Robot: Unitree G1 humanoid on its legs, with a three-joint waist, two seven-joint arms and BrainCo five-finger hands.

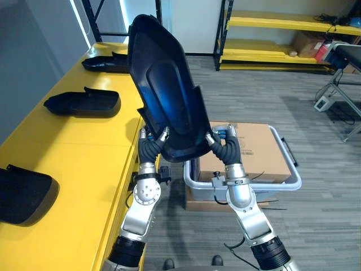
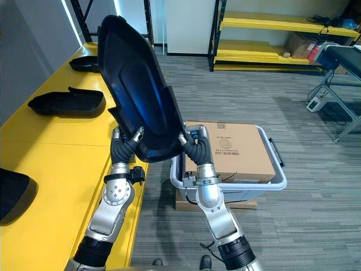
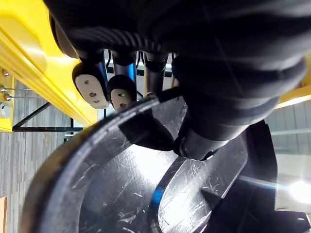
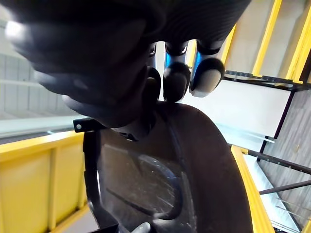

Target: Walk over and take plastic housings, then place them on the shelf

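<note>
A large black plastic housing (image 1: 166, 96) stands upright in front of me, its hollow side toward me, above the edge of the yellow shelf (image 1: 84, 147). My left hand (image 1: 149, 149) pinches its lower rim from the left, and my right hand (image 1: 225, 148) pinches it from the right. In the left wrist view the fingers (image 3: 92, 90) lie over the housing's rim (image 3: 112, 141) with the thumb pressing inside. In the right wrist view the fingers (image 4: 206, 77) curl over the rim of the housing (image 4: 160, 179) likewise.
Three more black housings lie on the yellow shelf: far (image 1: 107, 63), middle (image 1: 84, 103) and near left (image 1: 22, 195). A grey bin (image 1: 282, 183) holding a cardboard box (image 1: 256, 147) stands on the floor to the right. Yellow racks (image 1: 282, 22) line the back wall.
</note>
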